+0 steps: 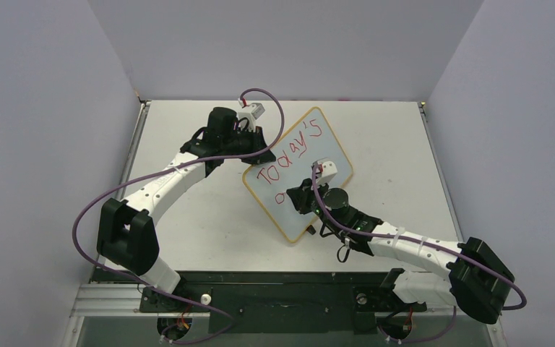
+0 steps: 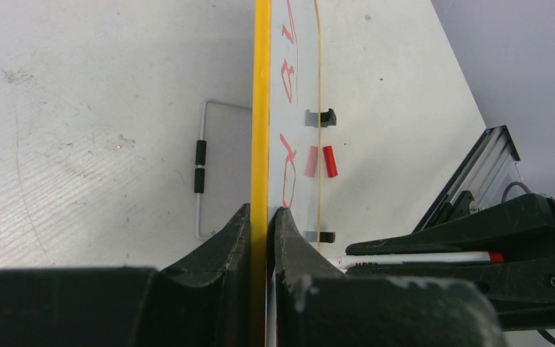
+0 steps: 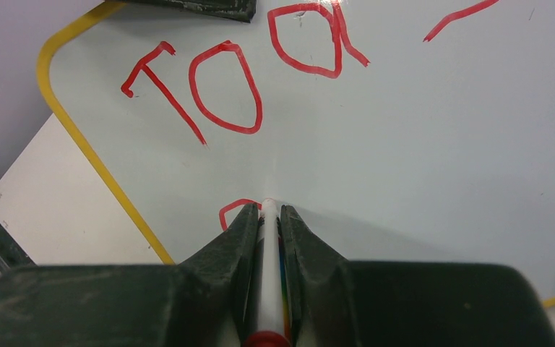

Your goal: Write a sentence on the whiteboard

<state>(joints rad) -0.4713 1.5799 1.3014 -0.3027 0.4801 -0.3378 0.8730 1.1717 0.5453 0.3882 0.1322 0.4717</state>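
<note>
Robot at work: the left gripper (image 2: pixel 264 217) pinches the yellow-orange frame of the whiteboard (image 1: pixel 298 170), jaws clamped tight on the board's left edge. The right gripper (image 3: pixel 269 211) reaches in from the board's lower right, its fingers closed around a white marker (image 3: pixel 267 275) whose tip meets the white surface. The board lies diagonally in the middle of the table (image 1: pixel 188 224). The sentence (image 1: pixel 289 153) reads "Today's" in red along the board's upper line. Below it, near the board's lower left edge, a small red loop sits just left of the marker tip.
</note>
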